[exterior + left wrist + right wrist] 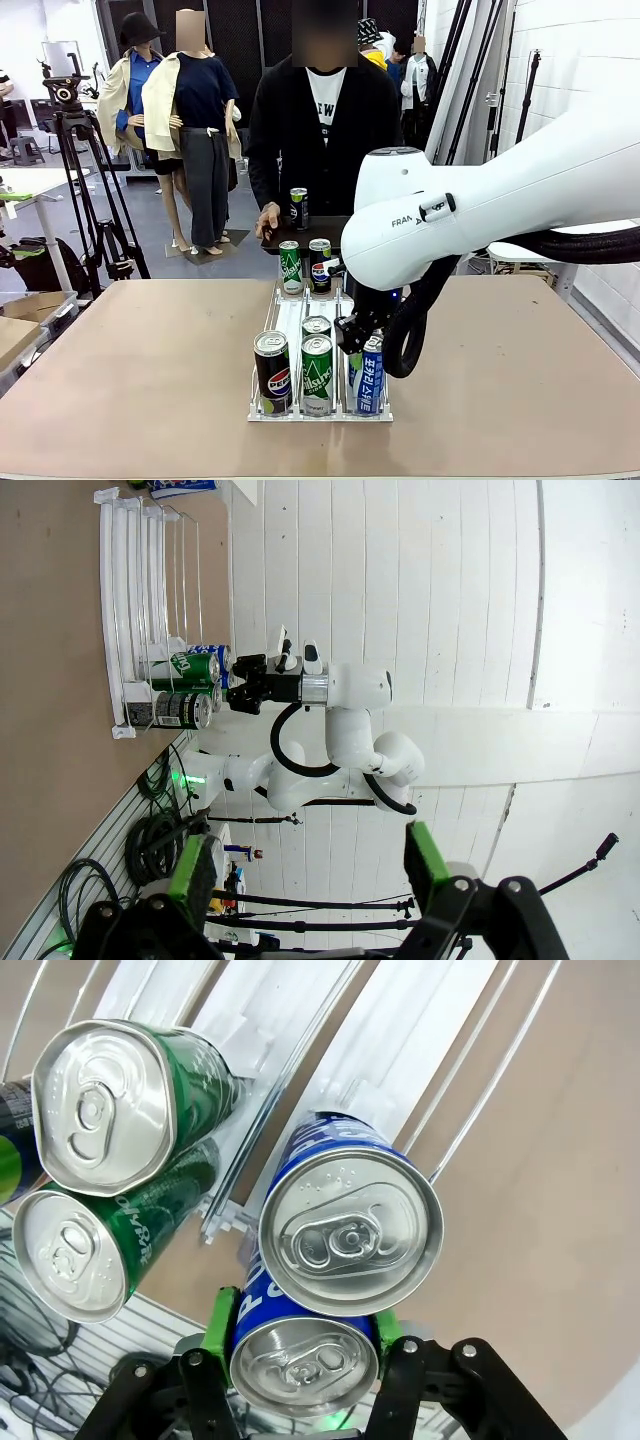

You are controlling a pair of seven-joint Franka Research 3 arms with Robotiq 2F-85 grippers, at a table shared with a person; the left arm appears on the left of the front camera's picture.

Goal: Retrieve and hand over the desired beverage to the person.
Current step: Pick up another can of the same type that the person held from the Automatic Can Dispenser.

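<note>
Right wrist view, lower centre: my right fingers (222, 1322) clamp a blue can (305, 1362) in the rack (300, 1020). My left fingers (428, 858) gape wide. Front view, top centre: the person (320, 120) stands behind the worktop (120, 350).

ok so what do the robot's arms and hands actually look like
The right arm is glossy white with rounded joints, dark lettering beginning FRA on its casing and a thick black cable running beneath. The right hand and left hand are black, with bolted two-finger frames and bright green pads.
</note>
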